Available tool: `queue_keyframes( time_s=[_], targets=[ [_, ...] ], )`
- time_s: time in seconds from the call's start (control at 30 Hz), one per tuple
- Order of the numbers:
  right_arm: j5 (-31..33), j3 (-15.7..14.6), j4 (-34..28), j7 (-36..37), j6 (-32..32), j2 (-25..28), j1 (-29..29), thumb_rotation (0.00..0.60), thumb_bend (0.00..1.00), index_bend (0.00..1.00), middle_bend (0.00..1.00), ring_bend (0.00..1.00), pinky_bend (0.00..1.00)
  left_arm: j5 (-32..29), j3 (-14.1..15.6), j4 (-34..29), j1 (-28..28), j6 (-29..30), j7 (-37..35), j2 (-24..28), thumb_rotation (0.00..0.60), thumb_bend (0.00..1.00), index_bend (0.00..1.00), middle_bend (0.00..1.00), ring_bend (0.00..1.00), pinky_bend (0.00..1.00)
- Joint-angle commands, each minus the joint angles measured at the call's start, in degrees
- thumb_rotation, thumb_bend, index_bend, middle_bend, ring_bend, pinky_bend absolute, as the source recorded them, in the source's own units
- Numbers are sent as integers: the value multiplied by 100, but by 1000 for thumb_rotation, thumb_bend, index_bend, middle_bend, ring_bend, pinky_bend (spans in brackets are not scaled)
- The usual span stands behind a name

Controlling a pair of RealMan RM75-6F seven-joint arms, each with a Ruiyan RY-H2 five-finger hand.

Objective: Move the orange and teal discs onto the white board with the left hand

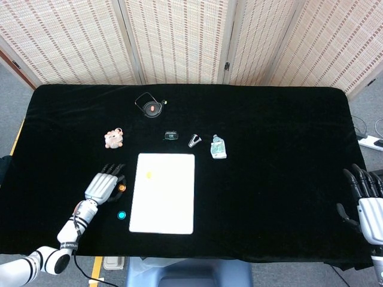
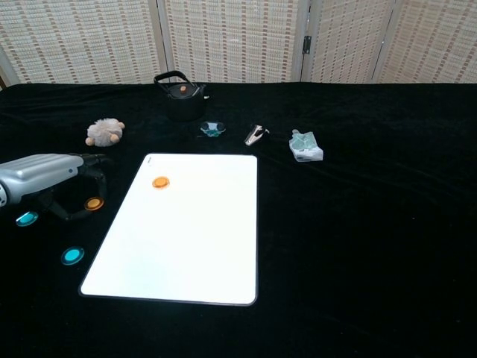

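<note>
At the far left, around nine o'clock on the black worktop (image 2: 373,224), the left robot hand (image 2: 41,175) lies low and nearly flat, its dark fingers (image 2: 93,170) curled loosely over an orange disc (image 2: 94,203) without clearly gripping it; nothing is held. Just below that robot hand in the chest view sits a teal disc (image 2: 27,218), and toward seven o'clock from the orange one lies a second teal disc (image 2: 72,256), both on the cloth and off the board. At one o'clock from the hand rests a small plush toy (image 2: 104,132). Next comes the white board (image 2: 186,246), lying flat near the worktop's middle, with another orange disc (image 2: 160,182) already on its upper left corner area. Beyond the board at twelve o'clock stand a black kettle (image 2: 179,95), a small glass dish (image 2: 213,129), a metal clip (image 2: 256,134) and a crumpled pouch (image 2: 305,145). At the far right edge, about four o'clock in the head view, the right robot hand (image 1: 365,200) hangs off the worktop with fingers apart and empty.
</note>
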Motion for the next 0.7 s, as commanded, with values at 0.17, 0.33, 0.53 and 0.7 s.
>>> queue_keyframes(
  time_s=[0.17,0.33,0.53,0.7],
  targets=[
    [-6,3,-7,0,46,9,-25,600,423,0,0,0,0,76,-62,37,-20,-2,-165,-22,600,455,518,83,0,0],
    [-23,-6,-2,7,38,2,-24,600,423,0,0,0,0,227,-147,-100,-97,77,-243,61,600,456,517,84,0,0],
    [-16,3,29,42,51,15,-32,600,423,0,0,0,0,257,-355,-457,-342,-22,-148,187,600,456,517,83,0,0],
    [-5,6,64,92,54,28,-41,600,423,0,0,0,0,165,-561,-662,-660,-248,77,137,600,456,516,83,0,0]
  ],
)
